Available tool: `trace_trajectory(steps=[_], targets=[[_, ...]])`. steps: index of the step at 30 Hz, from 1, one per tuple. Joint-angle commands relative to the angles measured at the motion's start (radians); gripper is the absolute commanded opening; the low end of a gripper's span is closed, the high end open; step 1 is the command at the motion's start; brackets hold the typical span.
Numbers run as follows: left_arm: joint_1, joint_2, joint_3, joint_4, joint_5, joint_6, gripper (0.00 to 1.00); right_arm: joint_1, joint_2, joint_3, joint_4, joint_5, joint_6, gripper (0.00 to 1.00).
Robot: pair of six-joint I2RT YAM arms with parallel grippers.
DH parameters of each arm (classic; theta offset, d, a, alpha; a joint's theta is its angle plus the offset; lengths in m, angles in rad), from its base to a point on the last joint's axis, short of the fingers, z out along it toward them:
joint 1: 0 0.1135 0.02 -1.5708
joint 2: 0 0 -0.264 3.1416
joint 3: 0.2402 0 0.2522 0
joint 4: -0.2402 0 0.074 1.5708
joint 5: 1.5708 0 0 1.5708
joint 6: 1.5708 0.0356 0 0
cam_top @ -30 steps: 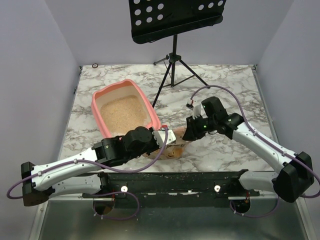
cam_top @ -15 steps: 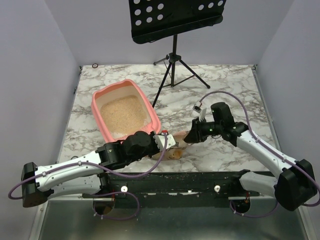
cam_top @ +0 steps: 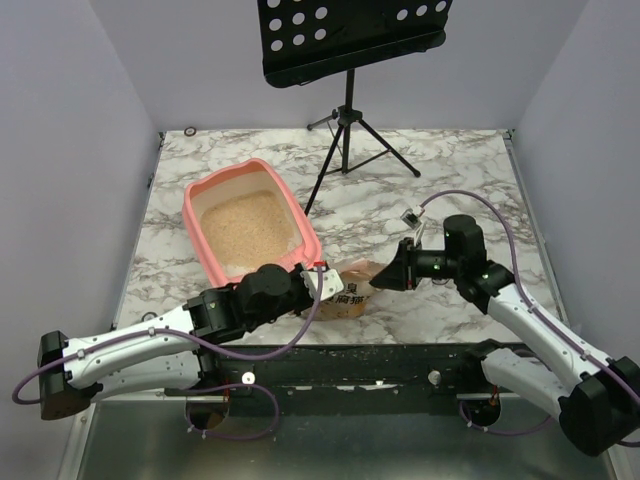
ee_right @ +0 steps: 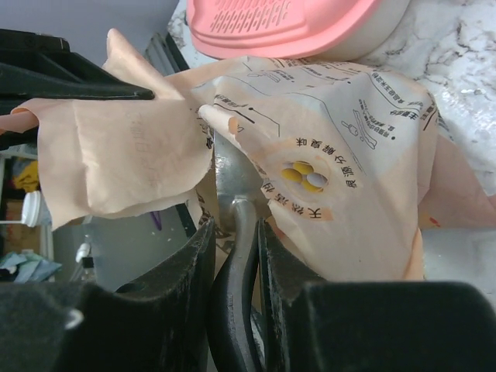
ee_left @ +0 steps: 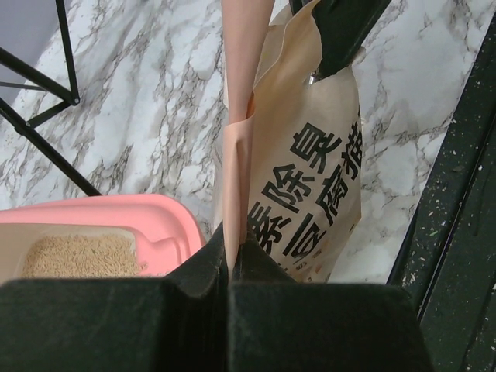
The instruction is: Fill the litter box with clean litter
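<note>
1. Sitting toward the left rear of the marble table (cam_top: 450, 170), the salmon-pink litter box (cam_top: 190, 215) is a smooth plastic tray with rounded corners and a raised rim. It holds a bed of clean litter (cam_top: 245, 222), fine tan granules like coarse sand, lying below the rim.
2. The box's long axis runs from the near edge of the table toward the back, skewed a little. Its slotted grate ledge (ee_right: 256, 15) is at the near end, the end closest to the bag.
3. Just beside the box's near right corner is the litter bag (cam_top: 347, 292). It is crinkled orange-tan film with a silvery lining and bold black Chinese characters, and it looks slack and creased. Whether it touches the tray cannot be told.
4. The left gripper (cam_top: 320, 278) is clenched on a thin flap of the bag on the box side, which makes the left arm the nearer one to the tray.
5. The right gripper (cam_top: 385, 278) appears clamped on the dark handle of a scoop, whose grey blade is in the bag's mouth.
6. The tray lies behind and to the left of both claws. Any further pour would probably need the scoop carried that way, over the near rim.
7. A black music stand (cam_top: 347, 100) rises on its tripod behind, well apart from the bag.
</note>
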Motion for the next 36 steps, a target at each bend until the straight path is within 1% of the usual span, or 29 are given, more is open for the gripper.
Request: trace_trajectory(steps=[1,3,5,11,14,17,21,25,27,30,32,34,36], targets=[[0.002,-0.062,-0.032,0.063,0.052,0.010,0.00,0.002,-0.011,-0.025,0.206,-0.155,0.128,0.01],[0.000,-0.077,-0.017,0.017,0.027,0.024,0.00,-0.001,-0.014,-0.043,0.276,-0.167,0.172,0.01],[0.002,-0.071,0.036,-0.078,-0.016,0.027,0.00,-0.003,0.000,-0.054,0.349,-0.190,0.217,0.01],[0.002,-0.124,0.118,-0.253,-0.133,0.037,0.00,-0.003,0.096,-0.076,0.643,-0.266,0.384,0.01],[0.002,-0.160,0.162,-0.348,-0.211,0.044,0.00,0.002,0.139,-0.059,0.715,-0.276,0.430,0.01],[0.000,-0.174,0.207,-0.443,-0.251,0.048,0.00,0.019,0.190,-0.039,0.783,-0.270,0.463,0.01],[0.002,-0.207,0.205,-0.482,-0.302,0.080,0.00,0.065,0.290,-0.028,0.941,-0.254,0.547,0.01],[0.002,-0.247,0.205,-0.502,-0.313,0.082,0.00,0.085,0.371,-0.036,1.085,-0.251,0.645,0.01],[0.002,-0.266,0.184,-0.471,-0.285,0.076,0.00,0.085,0.389,-0.033,1.085,-0.260,0.659,0.01],[0.000,-0.269,0.132,-0.401,-0.236,0.057,0.00,0.085,0.383,-0.026,1.032,-0.271,0.667,0.01],[0.000,-0.253,0.090,-0.345,-0.204,0.050,0.00,0.085,0.353,-0.016,0.913,-0.267,0.616,0.01],[-0.003,-0.221,0.064,-0.298,-0.173,0.036,0.00,0.083,0.311,0.009,0.729,-0.247,0.526,0.01],[-0.009,-0.197,0.054,-0.255,-0.147,0.021,0.00,0.083,0.281,0.020,0.618,-0.227,0.493,0.01]])
